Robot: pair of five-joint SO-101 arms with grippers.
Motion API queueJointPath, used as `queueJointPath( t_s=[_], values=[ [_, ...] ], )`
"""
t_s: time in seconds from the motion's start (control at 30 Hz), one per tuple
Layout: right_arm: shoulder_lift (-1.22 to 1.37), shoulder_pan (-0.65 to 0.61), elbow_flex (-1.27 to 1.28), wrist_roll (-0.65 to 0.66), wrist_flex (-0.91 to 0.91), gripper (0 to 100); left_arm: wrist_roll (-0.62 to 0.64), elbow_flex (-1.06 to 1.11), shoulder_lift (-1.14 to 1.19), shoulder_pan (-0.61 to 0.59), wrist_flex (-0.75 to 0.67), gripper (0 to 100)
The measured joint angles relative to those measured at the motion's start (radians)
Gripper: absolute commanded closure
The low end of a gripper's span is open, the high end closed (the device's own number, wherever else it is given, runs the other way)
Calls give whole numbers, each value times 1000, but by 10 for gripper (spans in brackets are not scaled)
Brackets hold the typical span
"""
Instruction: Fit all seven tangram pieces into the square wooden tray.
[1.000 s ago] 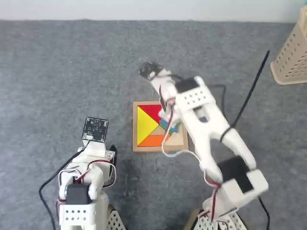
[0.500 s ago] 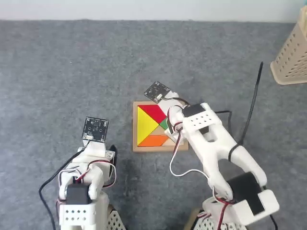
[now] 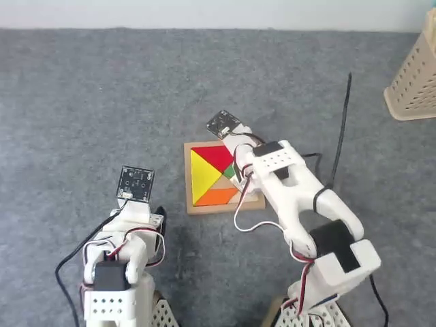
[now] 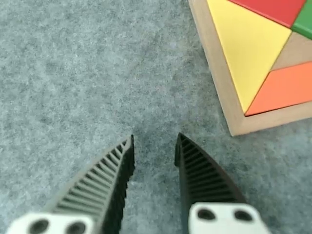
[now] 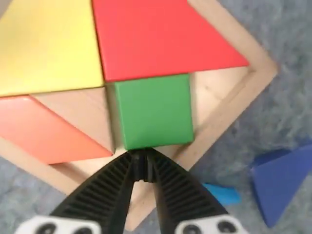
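Note:
The square wooden tray [image 3: 191, 204] lies mid-table and holds a yellow triangle [image 3: 202, 176], a red triangle [image 3: 216, 157] and an orange piece [image 3: 218, 197]. A green square [image 5: 153, 109] sits in it beside the red triangle [image 5: 156, 34]. My right gripper [image 5: 142, 165] is shut, with its tips against the green square's edge. A dark blue triangle [image 5: 285, 180] and a light blue piece [image 5: 222, 193] lie on the carpet outside the tray rim [image 5: 234, 105]. My left gripper [image 4: 153, 146] is open over bare carpet, short of the tray corner [image 4: 219, 83].
A wood-coloured triangular piece [image 5: 83, 109] shows between the yellow, green and orange pieces. The right arm [image 3: 286, 184] covers the tray's right side in the high view. A beige slatted basket [image 3: 415, 75] stands at the far right edge. Grey carpet lies all around.
The right arm has pulled back from beyond the tray and come down over its right part. The tray has slid slightly to the left. The left arm has stayed still.

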Motion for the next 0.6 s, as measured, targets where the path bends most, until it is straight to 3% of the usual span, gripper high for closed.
queueJointPath(
  t_s=[0.27, 0.33, 0.5, 0.6],
  values=[
    [-206, 34, 5, -49, 98, 992, 0, 0, 0, 0, 0, 867],
    [-252, 71, 14, 20, 152, 980, 0, 0, 0, 0, 0, 867],
    [-256, 117, 15, 285, 241, 838, 0, 0, 0, 0, 0, 867],
    [-190, 112, 14, 393, 253, 818, 0, 0, 0, 0, 0, 867]
  ],
)
